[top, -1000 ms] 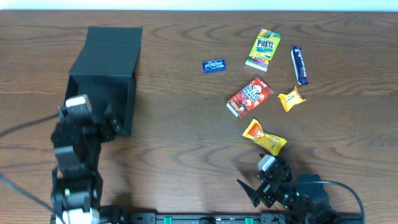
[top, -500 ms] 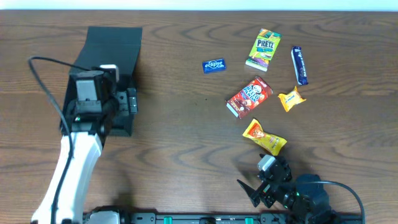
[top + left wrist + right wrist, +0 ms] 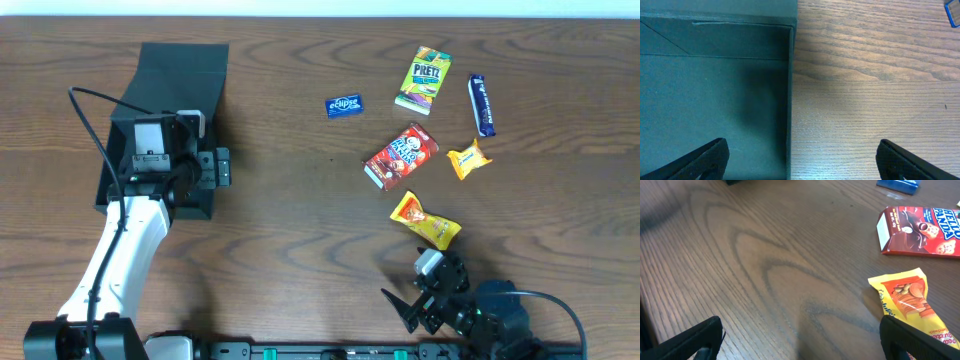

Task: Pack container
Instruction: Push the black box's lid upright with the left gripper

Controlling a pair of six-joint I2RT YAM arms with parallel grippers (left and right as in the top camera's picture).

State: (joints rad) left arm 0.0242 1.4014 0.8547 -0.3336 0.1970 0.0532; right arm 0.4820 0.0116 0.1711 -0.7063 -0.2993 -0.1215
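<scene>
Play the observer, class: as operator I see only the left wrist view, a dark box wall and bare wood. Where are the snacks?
Observer: Six packets lie scattered on the table right of the box, the blue gum pack nearest it.
Operator: Does the right arm hold one?
Observer: No. The right arm sits at the near edge, jaws open and empty, just short of the yellow packet.
Operator: Is the lid open?
Observer: Yes, the flap is folded back on the far side.
</scene>
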